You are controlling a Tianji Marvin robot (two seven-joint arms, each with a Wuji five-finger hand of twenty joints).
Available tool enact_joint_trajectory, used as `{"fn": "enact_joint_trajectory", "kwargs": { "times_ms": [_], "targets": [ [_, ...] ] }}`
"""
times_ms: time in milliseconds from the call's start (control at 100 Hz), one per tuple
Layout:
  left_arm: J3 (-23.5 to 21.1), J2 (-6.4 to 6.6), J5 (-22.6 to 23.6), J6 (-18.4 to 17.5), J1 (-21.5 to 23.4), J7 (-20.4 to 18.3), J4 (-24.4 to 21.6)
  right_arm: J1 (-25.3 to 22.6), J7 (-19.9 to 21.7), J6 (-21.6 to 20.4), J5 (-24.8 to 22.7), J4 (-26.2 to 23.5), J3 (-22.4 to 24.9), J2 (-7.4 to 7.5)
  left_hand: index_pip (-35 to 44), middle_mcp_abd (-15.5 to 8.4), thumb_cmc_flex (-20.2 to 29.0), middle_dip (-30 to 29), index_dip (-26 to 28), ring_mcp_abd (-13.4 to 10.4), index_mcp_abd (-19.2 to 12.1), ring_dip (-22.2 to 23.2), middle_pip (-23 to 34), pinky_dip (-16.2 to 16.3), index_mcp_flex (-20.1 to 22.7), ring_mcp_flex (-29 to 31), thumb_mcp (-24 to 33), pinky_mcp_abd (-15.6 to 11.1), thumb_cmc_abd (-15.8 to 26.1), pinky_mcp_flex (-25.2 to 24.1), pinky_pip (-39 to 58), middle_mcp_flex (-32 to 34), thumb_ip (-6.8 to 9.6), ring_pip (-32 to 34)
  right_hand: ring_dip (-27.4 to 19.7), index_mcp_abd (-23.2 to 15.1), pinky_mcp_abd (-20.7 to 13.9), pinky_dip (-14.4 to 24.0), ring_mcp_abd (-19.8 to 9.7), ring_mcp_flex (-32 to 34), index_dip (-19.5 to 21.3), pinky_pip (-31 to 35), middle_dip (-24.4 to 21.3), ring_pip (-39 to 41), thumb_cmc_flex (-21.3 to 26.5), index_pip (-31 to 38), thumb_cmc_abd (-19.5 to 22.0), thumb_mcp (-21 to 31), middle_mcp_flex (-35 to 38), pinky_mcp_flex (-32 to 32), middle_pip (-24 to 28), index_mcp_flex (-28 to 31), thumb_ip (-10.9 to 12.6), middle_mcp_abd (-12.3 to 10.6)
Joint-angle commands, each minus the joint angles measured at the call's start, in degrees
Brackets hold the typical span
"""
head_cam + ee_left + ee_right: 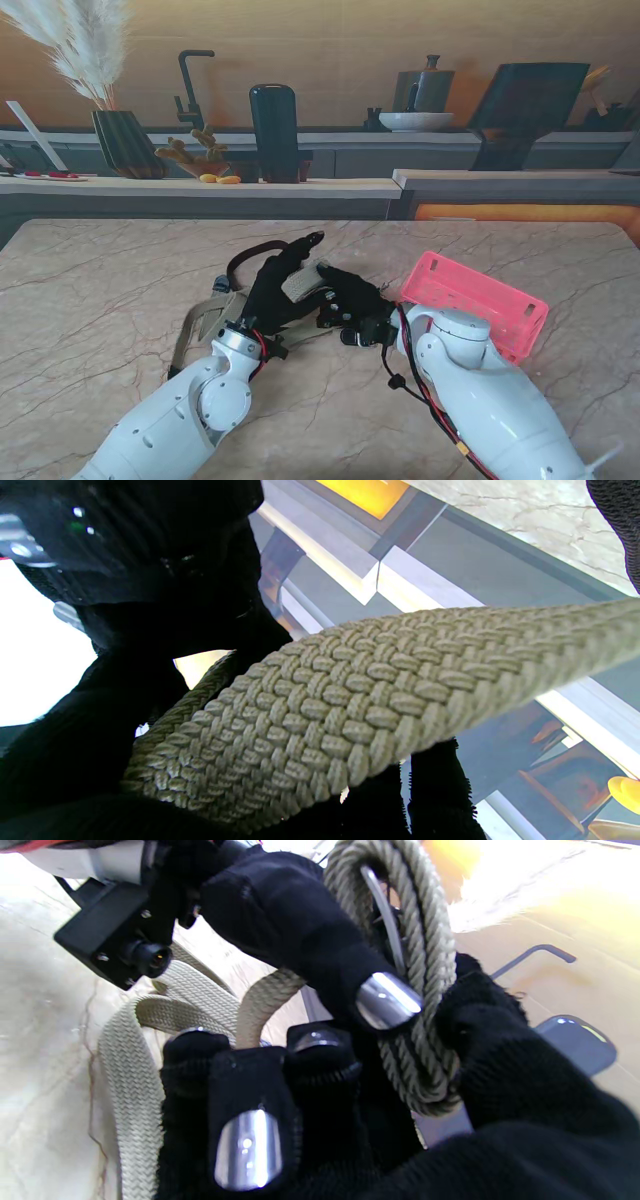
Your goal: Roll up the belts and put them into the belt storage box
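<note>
On the marble table (pixel 100 300), both the left hand (pixel 285 285) and right hand (pixel 350 305) clasp the woven belt (pixel 300 282), likely winding its coil, the pink storage box (pixel 470 300) waiting at 3 o'clock.

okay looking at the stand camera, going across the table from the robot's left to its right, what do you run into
Loose tail of the woven belt → left hand, holding the belt's coil → right hand, meeting it on the coil → pink storage box.

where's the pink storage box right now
In the stand's view the pink storage box sits on the marble table, on the robot's right, just beyond the right hand and tilted, apparently with no belt in it.
</note>
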Motion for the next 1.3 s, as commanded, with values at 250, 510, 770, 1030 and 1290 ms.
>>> {"fn": "enact_joint_trajectory", "kwargs": {
  "times_ms": [250,510,770,1030,1290],
  "targets": [
    [0.32,-0.82,-0.96,-0.46,0.20,-0.32,-0.13,3.62,4.25,1.92,-0.50,3.68,-5.06,-0.91,-4.29,-2.13,8.44,-1.20,2.44,-2.26,-2.51,-1.75,-0.68,-0.62,-1.12,-1.13,-10.75,-2.37,11.58,-0.99,-0.90,-1.25,-0.10,-1.02,-0.67,-12.73,-2.22,-0.42,-0.53,1.48,-0.86,6.29,0.17,1.89,5.52,4.46,2.83,4.27,0.81,-1.56,0.82,3.36,1.27,7.97],
    [-0.10,-1.44,-2.84,-0.86,0.91,0.01,-0.61,4.83,3.01,2.43,-10.07,2.53,-7.93,0.35,23.43,-4.40,38.99,-1.15,7.69,-3.07,-2.97,-1.78,2.16,0.80,-1.31,1.06,-32.00,-0.30,27.07,-0.38,1.87,5.84,0.42,0.55,-1.42,-4.82,-0.90,-1.60,1.24,-5.72,0.22,-0.74,-4.10,-7.59,0.55,-0.35,-0.99,4.37,-6.35,-8.06,-6.34,-0.12,2.11,8.81],
    [-0.84,-2.08,-5.71,-1.61,1.97,-0.38,-1.60,4.63,-3.11,2.34,-27.22,-0.43,-9.76,1.99,36.17,-4.47,44.32,-0.98,4.93,-2.83,-5.69,-1.82,2.90,1.16,3.39,3.15,-32.44,0.34,25.27,0.64,2.66,11.66,-0.13,1.29,-6.35,-0.74,1.57,-5.82,4.61,-16.17,11.06,-11.03,-11.61,-23.05,-6.53,-16.36,-2.03,8.90,-16.27,-16.24,-18.06,-1.45,6.23,9.84],
    [-1.86,-2.48,-9.47,0.25,3.18,-1.88,-3.35,3.22,-8.52,-0.92,-43.67,-2.22,-9.93,3.28,40.92,-2.71,49.11,2.75,7.21,-1.69,-7.00,0.56,8.96,2.84,10.18,12.79,-31.22,1.87,21.92,4.95,6.69,24.40,1.03,7.35,-11.93,-1.84,2.40,-7.50,5.63,-21.11,7.63,-16.20,-17.33,-33.50,-1.36,-11.21,-4.58,10.60,-20.76,-19.42,-25.39,-4.04,2.72,9.85],
    [-1.95,-2.19,-10.14,3.37,2.78,-3.40,-3.17,-1.54,-16.54,-10.70,-63.42,-5.95,-7.56,4.74,41.04,-5.25,48.77,16.60,6.24,1.06,-5.07,6.89,27.52,5.06,12.03,26.40,-31.35,3.33,20.53,14.09,14.66,34.90,1.26,23.17,-13.44,-3.94,1.77,-8.24,3.81,-21.20,3.72,-17.66,-18.18,-36.01,3.18,-4.37,-7.00,13.07,-21.54,-19.19,-26.62,-6.96,0.78,7.98]
  ]
}}
